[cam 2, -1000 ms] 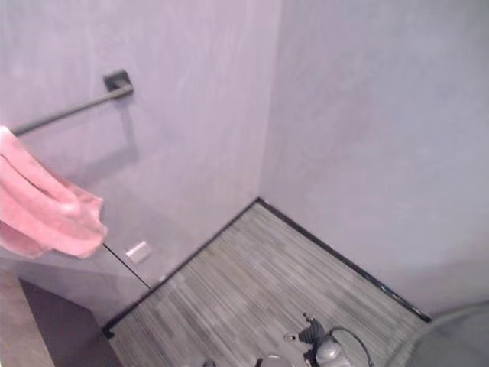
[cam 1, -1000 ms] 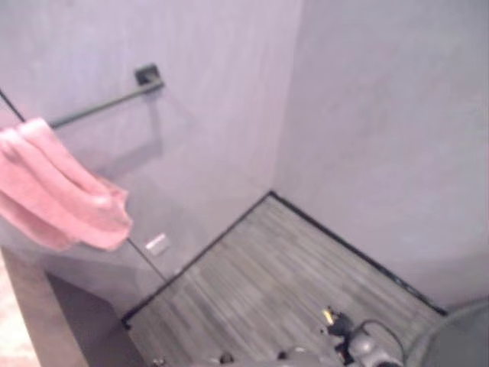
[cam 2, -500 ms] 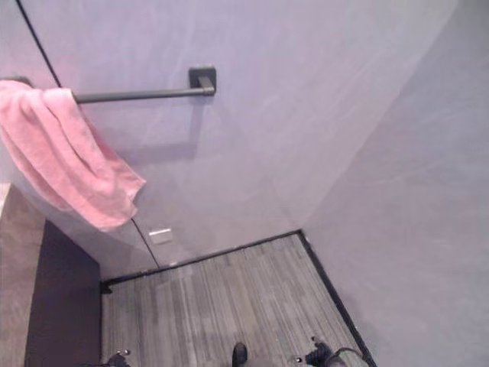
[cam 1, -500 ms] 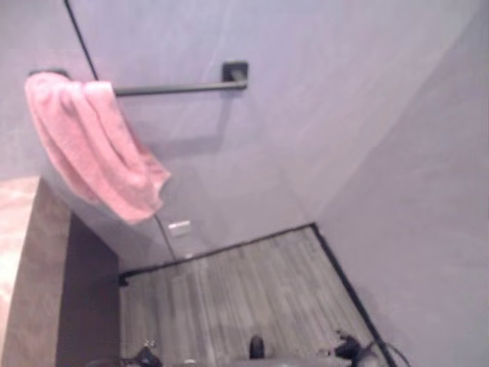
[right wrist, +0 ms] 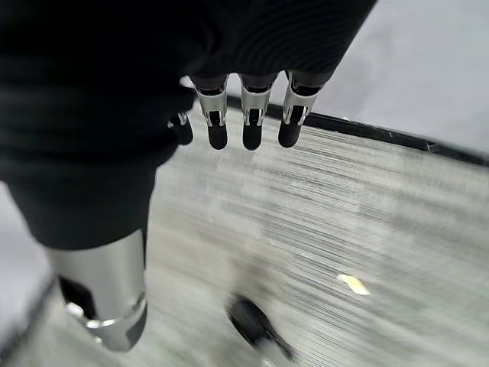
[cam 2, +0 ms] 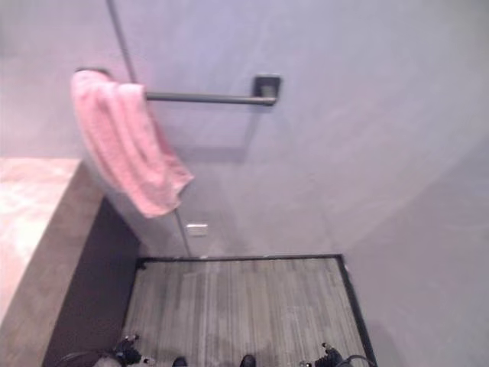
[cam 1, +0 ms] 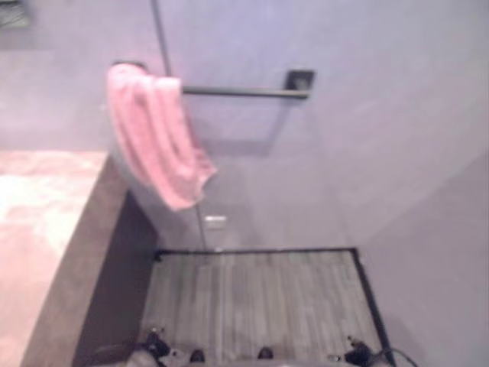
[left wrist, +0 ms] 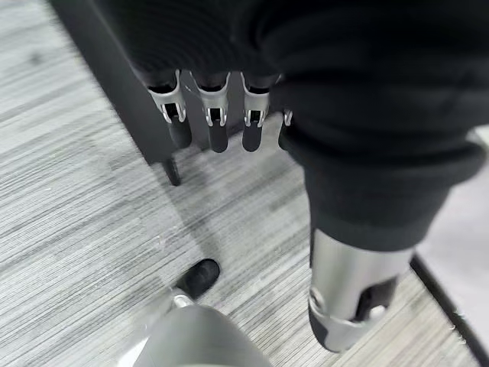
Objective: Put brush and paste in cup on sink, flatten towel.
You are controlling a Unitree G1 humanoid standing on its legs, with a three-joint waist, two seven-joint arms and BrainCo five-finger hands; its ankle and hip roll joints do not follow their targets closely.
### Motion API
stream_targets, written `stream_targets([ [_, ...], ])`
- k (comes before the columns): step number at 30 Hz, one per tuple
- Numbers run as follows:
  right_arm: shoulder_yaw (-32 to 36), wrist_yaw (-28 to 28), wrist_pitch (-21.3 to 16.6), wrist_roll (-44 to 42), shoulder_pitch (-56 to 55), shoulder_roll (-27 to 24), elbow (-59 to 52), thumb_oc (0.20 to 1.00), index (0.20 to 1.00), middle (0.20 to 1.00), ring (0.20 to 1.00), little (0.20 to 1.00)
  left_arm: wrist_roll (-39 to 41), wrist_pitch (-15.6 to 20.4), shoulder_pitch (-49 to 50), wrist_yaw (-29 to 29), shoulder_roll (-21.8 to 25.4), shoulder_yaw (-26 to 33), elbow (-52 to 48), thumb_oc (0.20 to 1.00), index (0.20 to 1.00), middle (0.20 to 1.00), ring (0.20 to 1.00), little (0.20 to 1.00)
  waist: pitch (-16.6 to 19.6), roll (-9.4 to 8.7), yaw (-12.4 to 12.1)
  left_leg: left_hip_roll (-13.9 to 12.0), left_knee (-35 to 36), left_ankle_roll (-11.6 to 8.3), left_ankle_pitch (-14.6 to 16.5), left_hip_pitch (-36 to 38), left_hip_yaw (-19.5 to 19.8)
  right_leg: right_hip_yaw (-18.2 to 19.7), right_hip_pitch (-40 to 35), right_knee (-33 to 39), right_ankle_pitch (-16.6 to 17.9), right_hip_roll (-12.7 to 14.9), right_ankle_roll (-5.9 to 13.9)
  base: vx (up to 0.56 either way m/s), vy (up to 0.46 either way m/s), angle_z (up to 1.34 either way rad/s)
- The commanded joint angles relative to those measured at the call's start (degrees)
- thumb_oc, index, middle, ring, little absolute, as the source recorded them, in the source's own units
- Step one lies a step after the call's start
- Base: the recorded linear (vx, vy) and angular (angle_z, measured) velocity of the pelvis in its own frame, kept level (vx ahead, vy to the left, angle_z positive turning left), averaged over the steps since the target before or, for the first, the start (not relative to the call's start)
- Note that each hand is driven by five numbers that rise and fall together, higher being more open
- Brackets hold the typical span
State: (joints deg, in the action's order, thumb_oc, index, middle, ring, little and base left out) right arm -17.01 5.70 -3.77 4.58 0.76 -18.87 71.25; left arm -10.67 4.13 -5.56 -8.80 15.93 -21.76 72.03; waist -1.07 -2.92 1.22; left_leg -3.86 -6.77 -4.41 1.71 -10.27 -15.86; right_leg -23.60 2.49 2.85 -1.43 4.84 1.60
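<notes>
Towel, pink and bunched, hangs over the left end of a dark wall bar, to the right of a stone counter. Below is the grey striped floor. Left hand and right hand hang over it with relaxed, empty fingers

1. A dark towel bar runs across the grey wall at about 12 o'clock.
2. A pink towel hangs bunched over the bar's 9 o'clock end.
3. A pale stone counter sits at 9 o'clock.
4. Grey striped floor lies at 6 o'clock.
</notes>
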Motion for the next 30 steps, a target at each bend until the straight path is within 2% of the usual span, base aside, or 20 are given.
stream_targets([
  [1, 0.28, 1.19, -0.96, 0.27, 1.82, 1.20, 1.42, 1.000, 1.000, 1.000, 1.000, 1.000, -1.29, 0.32, 0.71, -1.00, 1.81, 3.39, 3.22, 1.000, 1.000, 1.000, 1.000, 1.000, -0.50, -1.18, -0.33, 3.38, 3.97, 4.20, 2.38, 4.71, 4.29, 0.54, -3.71, -4.75, -3.43, 1.45, 3.37, 0.06, 0.044, -0.65],
  [5, 2.02, 1.57, -1.00, -1.38, 2.59, 1.29, 0.88, 1.000, 1.000, 1.000, 1.000, 1.000, -2.15, 0.54, 1.77, -0.48, 1.79, 2.56, 3.11, 1.000, 1.000, 1.000, 1.000, 1.000, -0.10, -0.36, -0.49, 4.80, 5.22, 5.72, 3.17, 6.65, 6.18, 0.39, -3.98, -8.39, -4.29, 3.07, 3.80, 0.10, 0.161, 0.21],
  [7, 1.76, 1.75, -1.44, -0.90, 3.18, 1.61, -0.52, 1.000, 1.000, 1.000, 1.000, 1.000, -2.57, 0.78, 2.00, -0.43, 2.03, 2.49, 3.66, 1.000, 1.000, 1.000, 1.000, 1.000, -0.16, 0.58, -0.34, 5.96, 6.67, 7.11, 3.26, 8.43, 7.50, -0.04, -2.60, -15.24, -3.74, 5.54, 4.43, 0.09, 0.204, 0.18],
  [8, 1.76, 1.75, -1.44, -0.89, 3.18, 1.61, -0.53, 1.000, 1.000, 1.000, 1.000, 1.000, -2.58, 0.79, 1.99, -0.43, 2.02, 2.50, 3.67, 1.000, 1.000, 1.000, 1.000, 1.000, -0.17, 0.57, -0.33, 6.01, 6.72, 7.14, 3.25, 8.46, 7.50, -0.02, -2.54, -15.41, -3.81, 5.63, 4.48, 0.09, 0.267, 0.30],
  [10, 0.65, 1.83, -2.13, -0.44, 4.03, 1.76, -3.37, 1.000, 1.000, 1.000, 1.000, 1.000, -3.26, 0.86, 2.19, -0.56, 2.39, 2.10, 3.55, 1.000, 1.000, 1.000, 1.000, 1.000, -1.42, 1.24, 0.41, 7.22, 8.48, 8.52, 2.93, 10.83, 8.33, 2.63, 0.62, -23.69, 0.75, 7.53, 5.83, 0.05, 0.197, 0.19],
  [11, 0.64, 1.83, -2.12, -0.44, 4.03, 1.75, -3.40, 1.000, 1.000, 1.000, 1.000, 1.000, -3.27, 0.86, 2.19, -0.56, 2.39, 2.12, 3.55, 1.000, 1.000, 1.000, 1.000, 1.000, -1.43, 1.21, 0.37, 7.28, 8.56, 8.57, 2.90, 10.87, 8.28, 2.73, 0.72, -23.87, 0.71, 7.62, 5.90, 0.05, 0.177, 0.12],
  [12, 0.32, 2.22, -2.57, -0.51, 4.12, 1.47, -6.00, 1.000, 1.000, 1.000, 1.000, 1.000, -3.40, 1.09, 2.56, -0.66, 2.68, 2.37, 3.18, 1.000, 1.000, 1.000, 1.000, 1.000, -2.37, 1.54, 1.32, 8.13, 9.85, 9.47, 2.67, 12.55, 9.07, 6.72, 3.45, -30.24, 3.97, 7.96, 6.64, 0.04, 0.156, 0.15],
  [13, 0.42, 2.43, -2.83, -0.53, 4.07, 1.13, -7.14, 1.000, 1.000, 1.000, 1.000, 1.000, -3.44, 1.14, 2.36, -0.70, 2.94, 2.27, 3.09, 1.000, 1.000, 1.000, 1.000, 1.000, -3.21, 1.71, 2.01, 8.39, 10.18, 9.79, 2.48, 13.10, 9.70, 9.40, 5.42, -33.95, 4.84, 7.62, 6.52, 0.05, 0.183, 0.13],
  [14, 0.47, 2.39, -2.77, -0.50, 3.81, 0.78, -8.87, 1.000, 1.000, 1.000, 1.000, 1.000, -3.47, 1.14, 2.56, -0.74, 3.21, 2.39, 2.92, 1.000, 1.000, 1.000, 1.000, 1.000, -3.86, 1.86, 2.45, 8.50, 10.53, 10.16, 2.32, 13.70, 10.01, 11.40, 7.21, -37.05, 5.04, 7.28, 6.22, 0.00, 0.067, 0.05],
  [16, 0.66, 2.48, -2.82, -0.47, 3.51, 0.47, -9.82, 1.000, 1.000, 1.000, 1.000, 1.000, -3.78, 1.07, 2.48, -0.74, 3.42, 2.45, 3.01, 1.000, 1.000, 1.000, 1.000, 1.000, -4.14, 1.89, 2.66, 8.43, 11.02, 10.46, 1.90, 13.72, 9.51, 12.55, 9.11, -38.90, 4.82, 6.87, 5.30, -0.01, 0.029, 0.11],
  [17, 1.01, 2.46, -2.76, -0.55, 3.23, 0.26, -9.92, 1.000, 1.000, 1.000, 1.000, 1.000, -3.87, 1.03, 2.50, -0.66, 3.59, 2.50, 3.24, 1.000, 1.000, 1.000, 1.000, 1.000, -4.29, 1.96, 2.63, 8.19, 11.31, 10.41, 2.00, 14.07, 9.16, 13.59, 10.44, -38.95, 3.55, 6.32, 4.96, 0.12, 0.001, 0.06],
  [18, 0.71, 2.21, -2.58, 0.08, 2.92, 0.00, -9.93, 1.000, 1.000, 1.000, 1.000, 1.000, -3.55, 1.13, 2.33, -0.73, 4.07, 2.79, 3.59, 1.000, 1.000, 1.000, 1.000, 1.000, -4.31, 2.02, 2.36, 7.30, 11.77, 9.62, 2.46, 14.75, 9.12, 12.99, 10.26, -32.79, 1.11, 5.41, 5.34, 0.13, -0.012, -0.03],
  [19, 0.72, 2.21, -2.58, 0.08, 2.94, 0.00, -9.93, 1.000, 1.000, 1.000, 1.000, 1.000, -3.55, 1.13, 2.30, -0.73, 4.07, 2.79, 3.59, 1.000, 1.000, 1.000, 1.000, 1.000, -4.33, 2.06, 2.33, 7.23, 11.77, 9.60, 2.40, 14.71, 9.07, 12.93, 10.23, -32.64, 1.21, 5.33, 5.22, 0.14, -0.054, -0.23],
  [20, 0.53, 2.32, -2.47, 0.64, 2.97, -0.16, -9.46, 1.000, 1.000, 1.000, 1.000, 1.000, -3.50, 1.14, 2.09, -0.87, 4.29, 3.05, 3.90, 1.000, 1.000, 1.000, 1.000, 1.000, -4.27, 2.12, 1.95, 6.46, 11.77, 9.17, 2.53, 14.50, 8.50, 11.49, 9.75, -27.07, 0.80, 5.52, 5.45, 0.07, -0.095, -0.23],
  [21, 0.65, 2.52, -2.35, 1.08, 3.03, -0.44, -8.96, 1.000, 1.000, 1.000, 1.000, 1.000, -3.38, 1.20, 1.88, -0.99, 4.47, 3.16, 3.92, 1.000, 1.000, 1.000, 1.000, 1.000, -4.29, 2.23, 1.57, 5.43, 11.77, 8.44, 2.57, 14.20, 7.95, 10.47, 9.25, -19.57, 1.41, 4.69, 5.69, 0.10, -0.143, -0.30],
  [22, 0.68, 2.65, -2.11, 1.31, 3.13, -0.44, -8.53, 1.000, 1.000, 1.000, 1.000, 1.000, -3.35, 1.28, 1.54, -0.99, 4.61, 3.12, 3.89, 1.000, 1.000, 1.000, 1.000, 1.000, -4.26, 1.99, 1.46, 4.93, 11.77, 7.98, 2.74, 14.15, 7.64, 10.33, 9.32, -15.29, 2.44, 4.48, 6.25, 0.15, -0.254, -0.44],
  [23, 0.88, 3.19, -1.72, 2.31, 3.15, -0.87, -7.78, 1.000, 1.000, 1.000, 1.000, 1.000, -4.06, 1.62, 0.25, -1.13, 5.10, 2.67, 3.35, 1.000, 1.000, 1.000, 1.000, 1.000, -4.30, 1.49, 1.83, 4.04, 11.76, 7.35, 2.80, 13.93, 7.33, 13.25, 9.36, -7.71, 4.87, 3.34, 6.55, 0.11, -0.193, -0.52],
  [26, 0.80, 2.99, -1.52, 2.54, 2.91, -0.26, -6.10, 1.000, 1.000, 1.000, 1.000, 1.000, -4.31, 1.65, 0.30, -1.45, 5.24, 2.79, 3.31, 1.000, 1.000, 1.000, 1.000, 1.000, -3.52, 0.38, 1.76, 3.44, 10.95, 6.51, 3.40, 14.59, 7.47, 12.98, 7.12, -5.19, 4.72, 2.63, 6.43, 0.20, -0.206, -0.07],
  [27, 0.48, 2.83, -1.49, 2.61, 3.01, -0.08, -4.79, 1.000, 1.000, 1.000, 1.000, 1.000, -3.97, 1.57, 0.21, -1.53, 5.05, 2.80, 3.44, 1.000, 1.000, 1.000, 1.000, 1.000, -2.81, 0.14, 1.91, 2.94, 10.91, 6.05, 3.32, 14.73, 7.70, 13.68, 5.98, -4.34, 4.68, 1.67, 6.10, 0.37, -0.361, 0.32],
  [30, -0.36, 2.66, -1.79, 2.75, 3.05, -0.51, -5.23, 1.000, 1.000, 1.000, 1.000, 1.000, -2.57, 1.71, 0.97, -1.68, 5.25, 3.69, 2.89, 1.000, 1.000, 1.000, 1.000, 1.000, -0.95, 0.26, 1.95, 0.65, 10.73, 4.26, 2.15, 15.44, 8.94, 11.75, 4.28, -5.17, 2.37, -0.34, 4.52, 0.28, -0.284, 0.35],
])
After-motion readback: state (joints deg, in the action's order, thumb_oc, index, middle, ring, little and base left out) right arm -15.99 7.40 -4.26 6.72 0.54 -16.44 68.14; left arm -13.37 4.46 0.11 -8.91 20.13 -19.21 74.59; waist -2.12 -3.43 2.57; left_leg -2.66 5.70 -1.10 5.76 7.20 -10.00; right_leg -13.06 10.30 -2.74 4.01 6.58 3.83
